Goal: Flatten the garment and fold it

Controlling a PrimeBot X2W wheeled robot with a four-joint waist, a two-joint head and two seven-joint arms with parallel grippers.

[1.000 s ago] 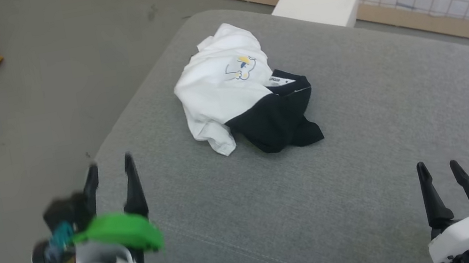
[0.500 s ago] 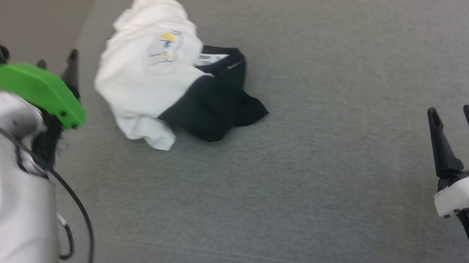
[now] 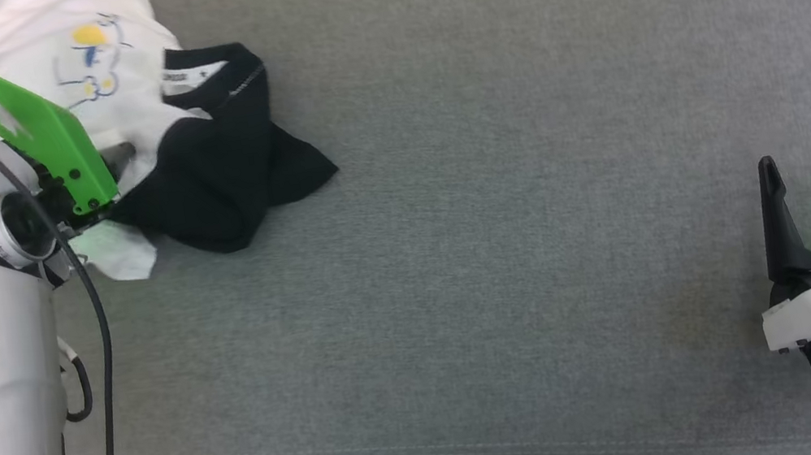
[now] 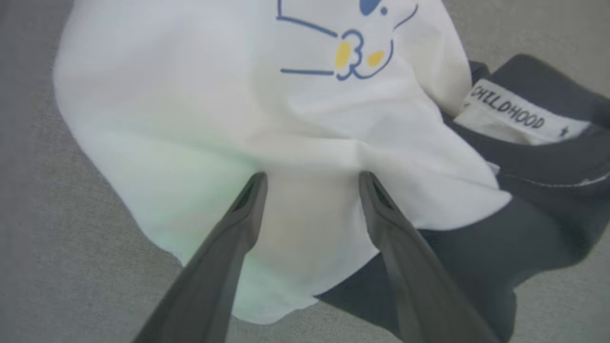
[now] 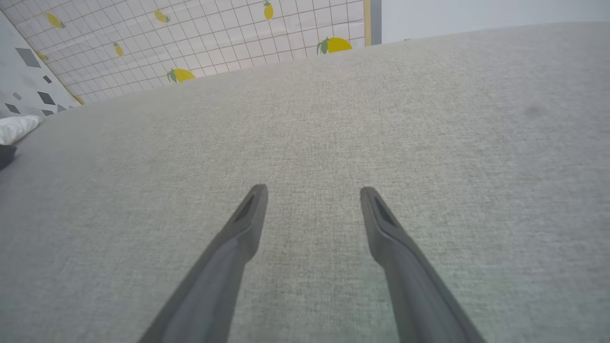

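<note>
You'll find the garment [image 3: 143, 111] bunched in a crumpled heap at the upper left of the head view, lying on the grey cushion [image 3: 532, 198]. Its white body faces up with a blue-line cartoon print [image 4: 350, 52]; black fabric spills toward the lower right, and the neck tape [image 4: 517, 114] reads CHILDHOOD

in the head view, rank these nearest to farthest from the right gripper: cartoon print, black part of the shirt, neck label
1. black part: the heap's right side, closest to the right gripper.
2. neck label: at the collar, further up and left.
3. cartoon print: on the white cloth, farthest left.
</note>
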